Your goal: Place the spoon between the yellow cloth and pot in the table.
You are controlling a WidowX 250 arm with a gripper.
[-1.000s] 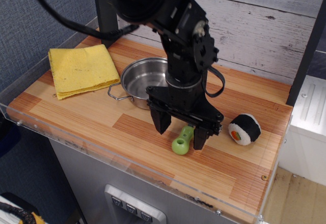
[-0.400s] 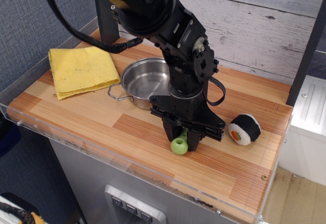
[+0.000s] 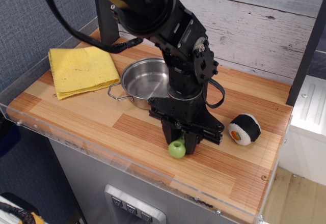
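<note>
The table (image 3: 91, 122), a striped wooden countertop in light and reddish-brown bands with a clear plastic edge along its front, carried all items observed. The black robot arm (image 3: 168, 25) reached down from the upper left over the middle of the table, with a black cable looped at its side. The yellow cloth (image 3: 81, 71) lay folded at the left rear of the table, with faint dark specks on its top. The pot (image 3: 142, 79), shallow and of shiny steel, stood just right of the cloth, one wire loop handle pointing toward the front left; its right side was hidden behind the arm. A toy sushi roll (image 3: 243, 129) sat on the table at the right, apart from the arm. The claw (image 3: 182, 138) pointed downward in front of the pot, its two black fingers closed on the spoon (image 3: 177, 149). Only the spoon's lime-green rounded handle end showed below the fingers, near the table's front; the head was hidden.
</note>
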